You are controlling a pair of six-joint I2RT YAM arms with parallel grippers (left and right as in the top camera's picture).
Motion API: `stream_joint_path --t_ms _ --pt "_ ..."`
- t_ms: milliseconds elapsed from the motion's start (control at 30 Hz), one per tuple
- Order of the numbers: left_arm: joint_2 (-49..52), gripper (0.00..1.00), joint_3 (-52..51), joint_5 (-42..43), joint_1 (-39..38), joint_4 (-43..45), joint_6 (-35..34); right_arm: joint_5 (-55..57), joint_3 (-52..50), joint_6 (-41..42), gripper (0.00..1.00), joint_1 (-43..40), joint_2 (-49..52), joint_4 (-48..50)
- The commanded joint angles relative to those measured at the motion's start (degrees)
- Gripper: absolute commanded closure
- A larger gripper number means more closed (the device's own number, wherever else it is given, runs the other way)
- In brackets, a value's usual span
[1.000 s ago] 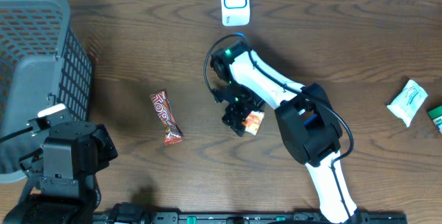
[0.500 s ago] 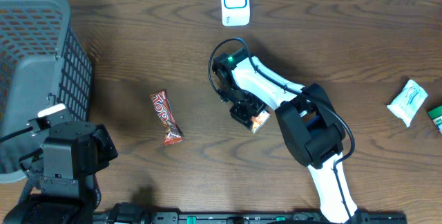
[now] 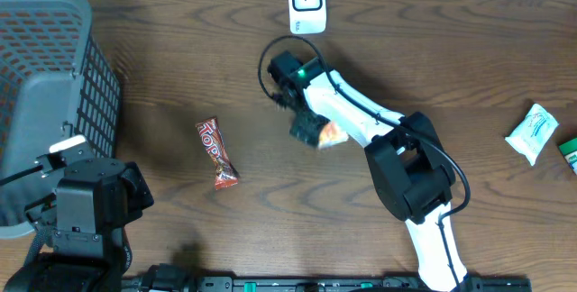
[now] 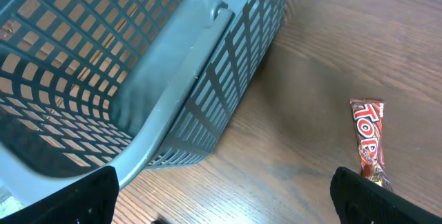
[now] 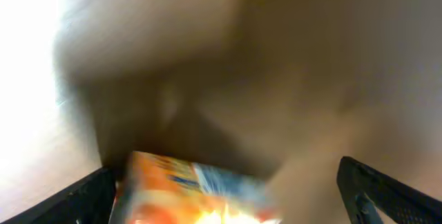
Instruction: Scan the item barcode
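Just above centre of the overhead frame, right gripper (image 3: pixel 306 130) showed blurred, with orange packet (image 3: pixel 331 135) at its tip. Wrist view: its 2 fingers stood wide, packet between them, closer to the left-of-frame finger; whether it was gripped, cannot tell. White scanner (image 3: pixel 306 4) sat top centre, well apart. Left gripper (image 4: pixel 221 200) gaped wide beside grey basket (image 4: pixel 173 113).

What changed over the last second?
The right gripper moved up the table toward the white scanner, and the orange packet between its fingers went with it. Whether it is gripped, cannot tell. The candy bar and basket stayed put.
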Motion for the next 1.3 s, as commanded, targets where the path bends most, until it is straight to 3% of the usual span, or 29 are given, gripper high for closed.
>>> stream_joint_path --t_ms 0,133,167,233,367,467,733,900,1067,1133,1267 --pt "0.0 0.02 0.1 -0.7 -0.1 -0.2 0.3 17.5 1.6 -1.5 0.01 1.8 2.5 0.5" --pt "0.0 0.02 0.1 -0.7 -0.1 -0.2 0.3 10.2 6.9 7.4 0.01 5.0 2.4 -3.2" --pt "0.0 0.02 0.1 -0.7 -0.1 -0.2 0.3 6.8 7.6 7.5 0.07 5.7 2.4 -4.1" --pt "0.0 0.02 0.1 -0.7 -0.1 -0.2 0.3 1.5 8.1 7.9 0.29 6.7 2.4 -4.6" --pt "0.0 0.02 0.1 -0.7 -0.1 -0.2 0.3 -0.4 7.7 12.0 0.60 7.1 2.5 -2.3" --pt "0.0 0.02 0.1 -0.7 -0.1 -0.2 0.3 -0.3 7.6 16.4 0.97 6.1 2.5 -0.5" --pt "0.0 0.02 0.1 -0.7 -0.1 -0.2 0.3 -0.6 7.6 32.5 0.99 -1.1 2.5 0.8" --pt "0.0 0.02 0.1 -0.7 -0.1 -0.1 0.3 -12.6 7.6 32.5 0.99 -4.8 2.5 0.4" --pt "0.0 0.02 0.1 -0.7 -0.1 -0.2 0.3 -15.5 7.6 32.5 0.99 -6.1 2.5 -5.4" --pt "0.0 0.02 0.1 -0.7 -0.1 -0.2 0.3 -18.5 7.6 28.4 0.99 -6.0 2.5 -9.0" --pt "0.0 0.02 0.1 -0.7 -0.1 -0.2 0.3 -30.8 7.6 12.1 0.99 -4.3 2.5 -16.3"
